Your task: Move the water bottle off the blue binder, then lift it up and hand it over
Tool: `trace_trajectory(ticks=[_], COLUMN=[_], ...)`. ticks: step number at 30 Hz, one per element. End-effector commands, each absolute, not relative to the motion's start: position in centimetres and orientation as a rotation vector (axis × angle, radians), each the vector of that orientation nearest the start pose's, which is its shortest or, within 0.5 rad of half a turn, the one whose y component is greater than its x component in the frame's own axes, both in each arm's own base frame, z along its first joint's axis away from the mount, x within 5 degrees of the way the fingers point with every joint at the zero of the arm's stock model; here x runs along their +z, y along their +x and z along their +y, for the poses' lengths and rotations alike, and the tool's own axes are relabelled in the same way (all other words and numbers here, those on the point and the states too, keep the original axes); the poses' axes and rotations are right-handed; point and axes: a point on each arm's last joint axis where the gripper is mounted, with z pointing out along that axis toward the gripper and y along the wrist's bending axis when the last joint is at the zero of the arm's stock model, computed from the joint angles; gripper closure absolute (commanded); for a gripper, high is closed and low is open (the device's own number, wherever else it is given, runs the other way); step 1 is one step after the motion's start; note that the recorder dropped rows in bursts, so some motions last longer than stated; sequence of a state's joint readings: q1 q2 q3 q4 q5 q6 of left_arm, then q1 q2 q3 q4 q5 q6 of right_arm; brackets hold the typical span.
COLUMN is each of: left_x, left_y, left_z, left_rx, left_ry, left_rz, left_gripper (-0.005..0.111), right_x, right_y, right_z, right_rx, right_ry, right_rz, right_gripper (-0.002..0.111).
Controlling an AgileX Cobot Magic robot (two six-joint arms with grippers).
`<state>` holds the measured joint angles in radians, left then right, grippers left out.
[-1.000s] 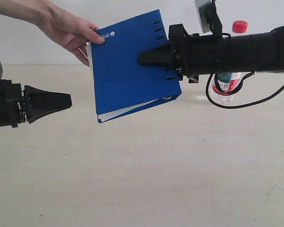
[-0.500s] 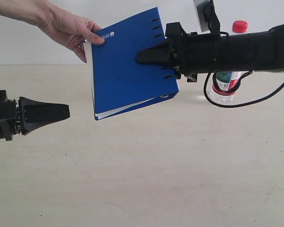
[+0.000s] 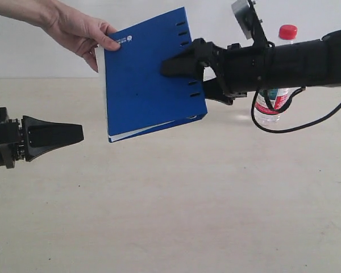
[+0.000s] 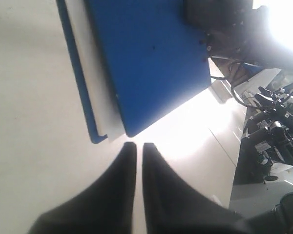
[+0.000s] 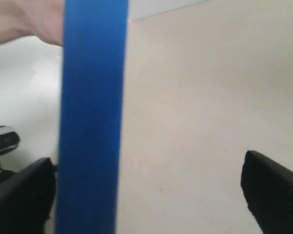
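Note:
A person's hand point(image 3: 82, 33) holds the blue binder point(image 3: 148, 85) upright in the air by its upper corner. My right gripper point(image 3: 191, 79) stands open around the binder's slotted edge, one finger in front of the cover and one behind, with a gap on each side. In the right wrist view the binder's spine point(image 5: 92, 122) passes between the spread fingers point(image 5: 271, 187) close to one of them. The water bottle point(image 3: 278, 101), red cap up, stands on the table behind my right arm. My left gripper point(image 3: 79, 133) is shut and empty, low and to the left of the binder point(image 4: 151, 63).
The beige table point(image 3: 176, 210) runs under both arms. A black cable point(image 3: 295, 122) loops down from my right arm in front of the bottle. Dark equipment point(image 4: 271, 136) sits off the table's far side in the left wrist view.
My right gripper has opened and let go of the binder. The hand now carries it, and it has shifted a little left and up. The left arm has moved a little.

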<state>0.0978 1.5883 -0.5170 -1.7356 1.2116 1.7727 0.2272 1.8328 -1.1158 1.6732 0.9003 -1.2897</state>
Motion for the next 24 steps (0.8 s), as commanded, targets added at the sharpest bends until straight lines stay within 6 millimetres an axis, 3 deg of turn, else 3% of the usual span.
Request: trace_trajectory(ticks=[1,5,8,10,13,14,20,24], left_x=[19.1,19.1,19.3,20.0,20.9,21.0,22.4,24.9], left_y=[23.5,23.5,23.5,23.4,23.1,22.9,21.4,18.9], left_z=[-6.2,-6.2,-6.0,-5.6,-5.1,-4.9,-4.3,-3.3], left_rx=[-1.329,-1.328,-1.317,-1.291,-1.232,-1.195,-0.973,-0.726], left_ry=[0.363,0.361,0.361,0.363,0.338,0.326,0.258,0.164], left_rz=[1.953,1.953,1.943,1.921,1.919,1.931,1.972,1.921], left_gripper=[0.102,0.102,0.102,0.102,0.102,0.102,0.102,0.102], right_x=[22.3,23.7,25.8,27.7,30.5,31.2,35.5,39.0], right_y=[34.8,34.1,33.1,32.2,30.4,29.9,26.3,22.4], right_z=[14.5,13.6,12.6,12.1,11.8,11.7,11.0,9.7], right_rx=[1.141,0.962,0.821,0.776,0.775,0.771,0.744,0.672], right_ry=[-0.465,-0.518,-0.52,-0.495,-0.522,-0.545,-0.58,-0.548], right_rz=[2.199,2.255,2.273,2.263,2.214,2.196,2.09,1.948], right_gripper=[0.008,0.012,0.026,0.047,0.097,0.108,0.108,0.108])
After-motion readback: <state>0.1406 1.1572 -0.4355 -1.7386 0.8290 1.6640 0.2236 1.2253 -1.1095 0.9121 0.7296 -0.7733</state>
